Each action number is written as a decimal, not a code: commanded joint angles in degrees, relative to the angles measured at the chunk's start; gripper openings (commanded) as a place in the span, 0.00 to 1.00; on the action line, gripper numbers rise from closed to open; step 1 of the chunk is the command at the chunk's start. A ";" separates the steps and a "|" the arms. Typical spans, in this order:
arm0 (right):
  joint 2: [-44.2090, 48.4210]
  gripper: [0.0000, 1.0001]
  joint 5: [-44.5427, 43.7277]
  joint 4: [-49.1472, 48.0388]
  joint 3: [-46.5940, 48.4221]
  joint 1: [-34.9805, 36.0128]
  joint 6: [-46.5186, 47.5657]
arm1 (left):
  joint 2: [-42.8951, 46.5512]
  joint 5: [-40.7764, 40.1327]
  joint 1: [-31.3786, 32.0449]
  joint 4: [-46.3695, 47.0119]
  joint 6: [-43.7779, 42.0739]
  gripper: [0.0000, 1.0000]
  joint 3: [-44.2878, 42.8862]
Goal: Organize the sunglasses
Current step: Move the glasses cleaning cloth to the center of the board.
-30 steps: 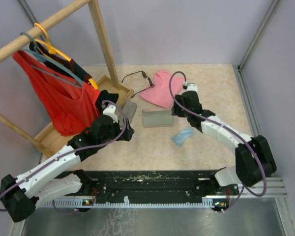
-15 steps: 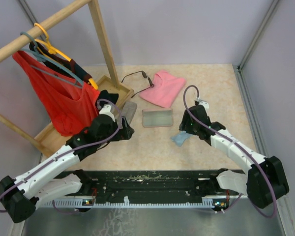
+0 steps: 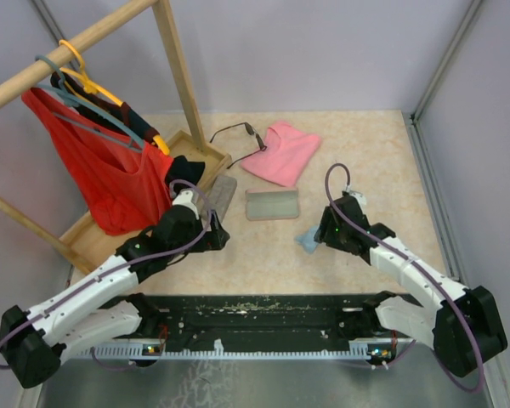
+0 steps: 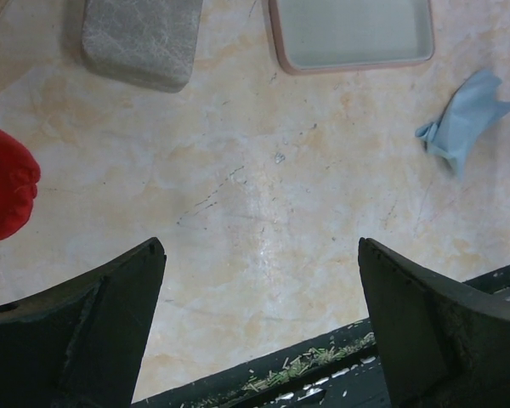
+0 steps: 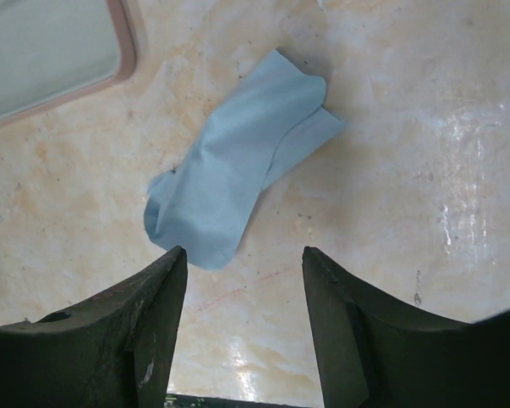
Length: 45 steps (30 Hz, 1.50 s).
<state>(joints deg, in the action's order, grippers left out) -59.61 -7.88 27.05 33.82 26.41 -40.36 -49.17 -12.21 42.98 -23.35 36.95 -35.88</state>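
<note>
One pair of thin dark wire-framed sunglasses lies at the back of the table, touching the left edge of a pink cloth. I see no second pair. My left gripper is open and empty over bare table, near a closed grey case. My right gripper is open and empty, just to the right of a crumpled light-blue cloth. A pink-rimmed case lies between the arms.
A wooden clothes rack stands at the left with hangers and a red garment hanging into its wooden base. A dark object lies by the base. A black rail runs along the near edge.
My right arm has pulled back from beside the pink-rimmed case toward the near edge and now hovers by the light-blue cloth. My left arm has drawn back slightly toward the near edge.
</note>
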 commanded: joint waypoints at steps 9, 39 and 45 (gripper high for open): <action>2.15 0.57 -0.58 -4.99 -5.33 0.43 -4.57 | -5.41 2.56 -0.22 2.36 1.68 1.00 -0.01; -14.32 0.42 -8.40 -9.94 -0.94 3.63 -8.13 | -9.24 5.87 -0.18 10.12 0.40 0.97 2.74; -17.46 0.24 -4.14 -13.75 -0.33 3.64 -7.02 | -10.20 6.18 -0.18 10.35 0.72 0.96 2.57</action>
<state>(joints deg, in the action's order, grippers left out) -74.87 -14.00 15.35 32.56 29.63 -48.42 -59.16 -6.79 42.98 -14.87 38.13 -33.17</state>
